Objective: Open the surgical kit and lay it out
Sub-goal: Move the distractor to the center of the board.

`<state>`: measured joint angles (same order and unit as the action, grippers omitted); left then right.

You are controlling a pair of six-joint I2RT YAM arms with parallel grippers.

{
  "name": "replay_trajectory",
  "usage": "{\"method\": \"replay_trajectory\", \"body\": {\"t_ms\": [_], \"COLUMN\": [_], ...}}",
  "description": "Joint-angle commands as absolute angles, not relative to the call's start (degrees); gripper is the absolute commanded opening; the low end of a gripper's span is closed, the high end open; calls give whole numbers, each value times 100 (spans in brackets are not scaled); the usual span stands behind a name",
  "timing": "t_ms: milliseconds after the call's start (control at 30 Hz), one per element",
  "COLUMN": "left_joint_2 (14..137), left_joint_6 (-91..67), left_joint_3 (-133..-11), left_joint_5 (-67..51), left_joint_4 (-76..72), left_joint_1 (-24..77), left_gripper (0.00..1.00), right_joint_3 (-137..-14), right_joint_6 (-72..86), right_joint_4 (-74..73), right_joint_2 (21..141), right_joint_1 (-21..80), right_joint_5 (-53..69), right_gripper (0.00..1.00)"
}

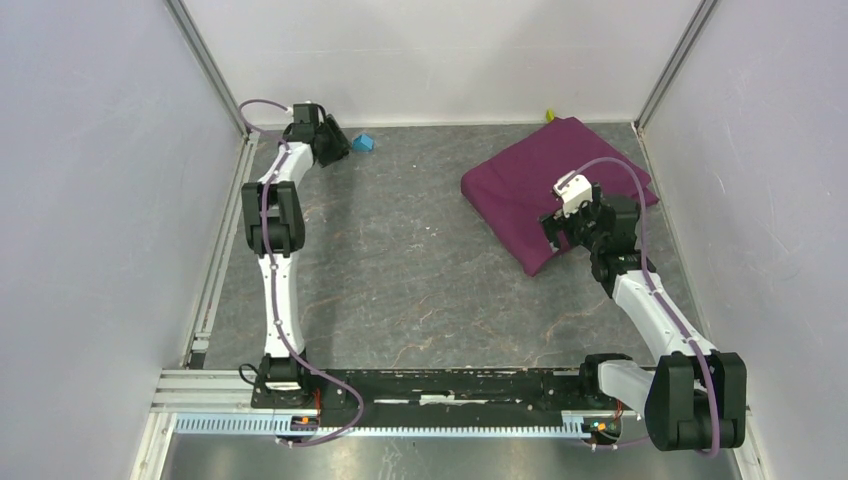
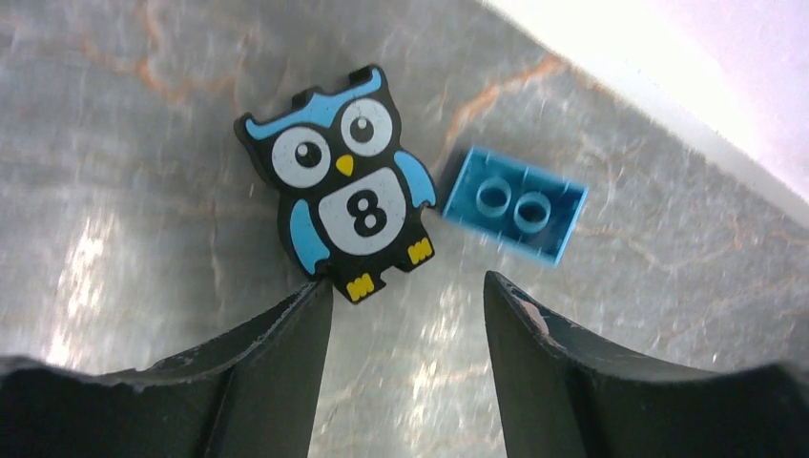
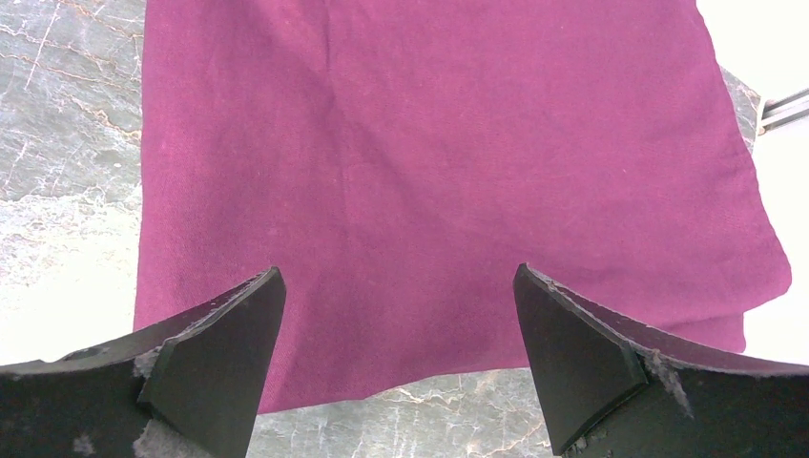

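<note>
My left pincer point(image 2: 405, 286) is out at the far left corner of the table point(image 1: 400, 290). Its fingers are partly spread, with only bare marbled surface in the gap between them, so it holds nothing. Just ahead of my left finger point(image 2: 286, 353) lies a flat black-and-blue owl toy point(image 2: 343, 186) with an 8 on its belly. The owl's yellow foot sits right at that fingertip, and I cannot tell whether the two touch. Just beside the owl, on its right in my wrist view, lies a small blue block point(image 2: 515, 205), apart from both my fingers.

My right pincer point(image 3: 401, 277) is spread wide and grips nothing. It hangs over the near edge of the purple cloth wrap point(image 3: 429, 143). The wrap lies folded shut as a flat bundle on the far right part of the table, one corner pointing toward the back wall. My two fingertips frame the cloth's near hem, but they are well above it and do not touch it.
</note>
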<state>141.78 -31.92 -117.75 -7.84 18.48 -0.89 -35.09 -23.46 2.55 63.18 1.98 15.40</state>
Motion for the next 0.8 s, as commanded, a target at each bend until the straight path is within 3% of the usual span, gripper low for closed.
{"method": "replay_trajectory", "body": {"t_ms": [0,100,233,600,767], "left_joint_2": [14937,15171,14846,12394,11422], "left_joint_6": [-3383,-3346,-3264,-2517,-2071], "left_joint_3": [-12909,-13426,-13013,-9827,-8523], "left_joint_5": [-688,-607,-852,-1931,-2300], "left_joint_4": [2475,2597,2564,1498,1132], "left_joint_1": [-70,-75,-70,171,645], "left_gripper": [66,66,71,99,100], "right_joint_3": [-3524,-3525,-3516,-3872,-3935], "right_joint_6": [-2382,-2382,-2382,-1757,-1704], "right_joint_4": [404,398,421,240,203], "right_joint_2": [6238,6233,6186,6167,6380], "right_joint_1": [158,143,114,117,131], "right_joint_5": [1544,1534,1452,780,1017], "right_gripper": [97,97,97,97,97]}}
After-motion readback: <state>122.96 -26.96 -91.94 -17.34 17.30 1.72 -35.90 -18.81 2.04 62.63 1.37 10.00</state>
